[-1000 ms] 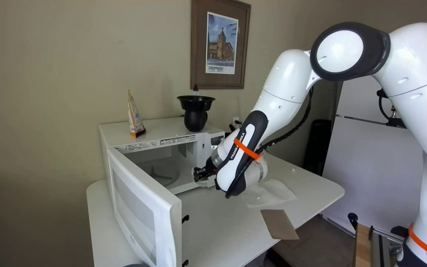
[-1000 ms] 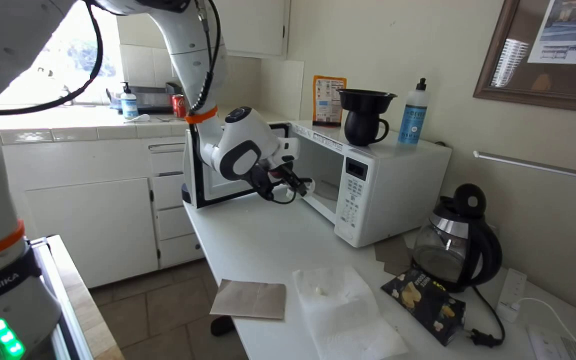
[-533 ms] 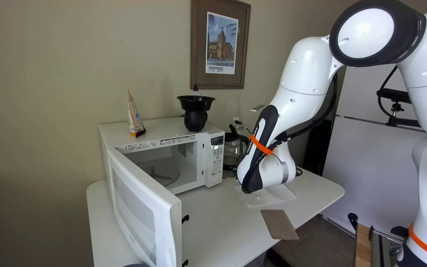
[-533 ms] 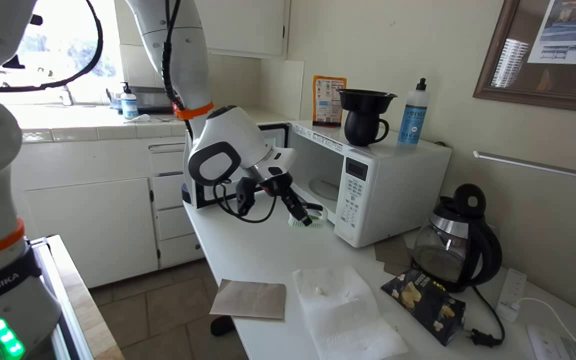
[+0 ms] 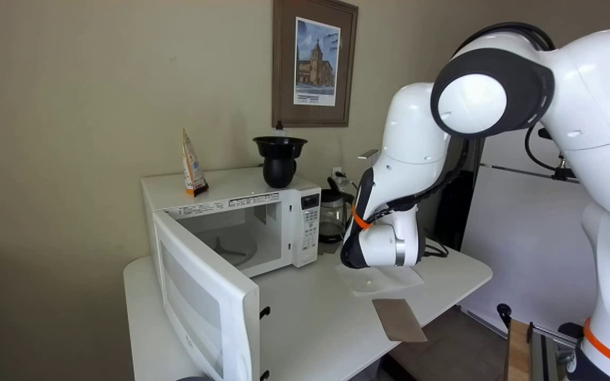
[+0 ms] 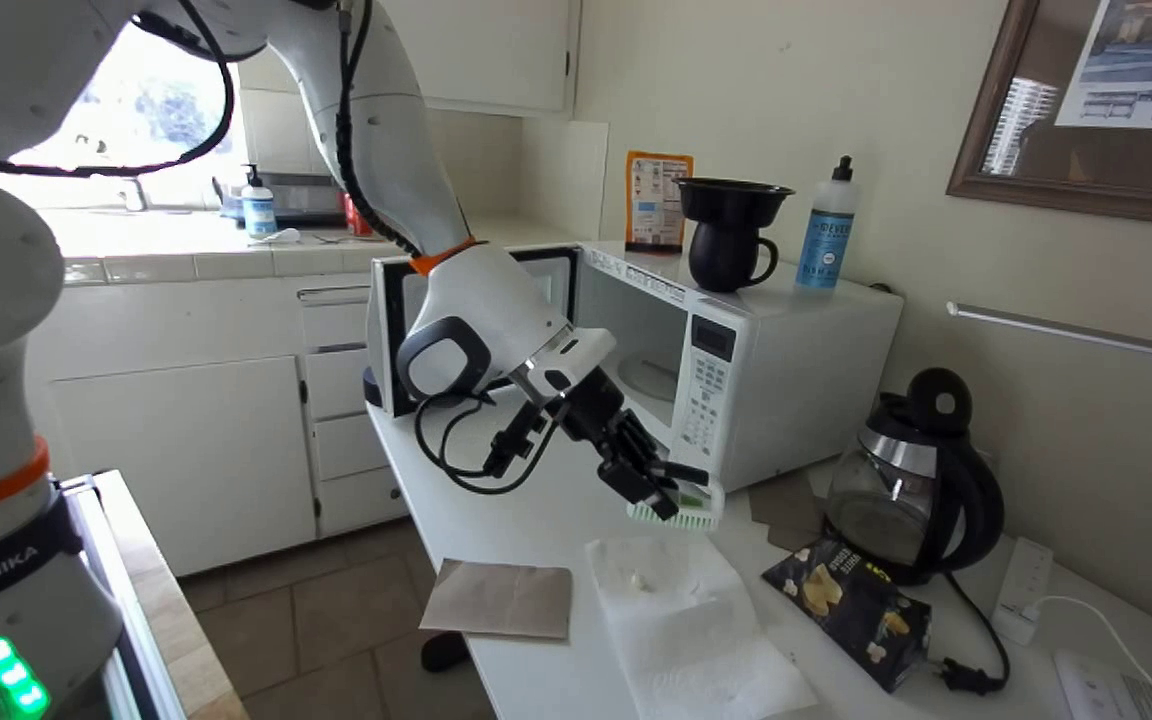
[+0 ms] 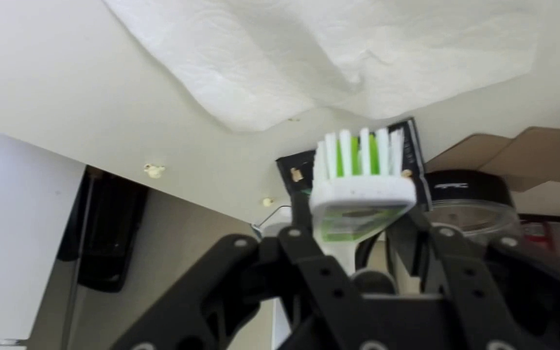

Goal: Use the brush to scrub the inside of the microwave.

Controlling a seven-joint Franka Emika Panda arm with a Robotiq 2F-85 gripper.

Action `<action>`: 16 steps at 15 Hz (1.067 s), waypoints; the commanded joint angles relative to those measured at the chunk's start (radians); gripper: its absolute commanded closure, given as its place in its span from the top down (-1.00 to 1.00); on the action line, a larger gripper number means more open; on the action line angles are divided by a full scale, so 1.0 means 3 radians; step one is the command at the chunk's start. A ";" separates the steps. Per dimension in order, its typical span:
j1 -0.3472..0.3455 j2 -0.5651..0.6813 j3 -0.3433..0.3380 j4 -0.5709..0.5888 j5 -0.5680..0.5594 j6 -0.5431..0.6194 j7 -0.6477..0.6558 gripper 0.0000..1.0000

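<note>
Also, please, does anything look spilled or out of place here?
Yes. In the wrist view, small pale crumbs lie loose on the table, like spilled popcorn. In both exterior views, another bit sits on the paper towel, and a brown cardboard piece sticks out past the table edge, so it may get knocked off.

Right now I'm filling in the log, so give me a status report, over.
Gripper closed on brush. Brush outside microwave. Its door open, possible snag. Paper towel and black snack bag on table.
</note>
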 commanded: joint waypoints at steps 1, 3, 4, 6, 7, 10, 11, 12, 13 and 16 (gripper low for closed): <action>-0.0005 0.0723 -0.0117 0.0426 0.0486 -0.0055 0.0080 -0.63; -0.0028 0.0459 -0.0077 0.0245 0.0339 -0.0027 0.0016 -0.13; -0.0038 0.0572 -0.0085 0.0309 0.0364 -0.0027 0.0048 -0.13; -0.0038 0.0680 -0.0088 0.0377 0.0387 -0.0027 0.0072 -0.13; -0.0038 0.0693 -0.0088 0.0390 0.0392 -0.0027 0.0072 -0.13; -0.0038 0.0693 -0.0094 0.0402 0.0395 -0.0027 0.0072 -0.63; 0.0032 0.0775 -0.0152 0.0453 0.0500 -0.0041 0.0027 -0.63; 0.0036 0.0815 -0.0172 0.0510 0.0521 -0.0127 -0.0014 -0.63; 0.0032 0.0858 -0.0178 0.0562 0.0546 -0.0146 -0.0008 -0.63; -0.0034 0.1004 -0.0145 0.0726 0.0519 -0.0289 0.0028 -0.63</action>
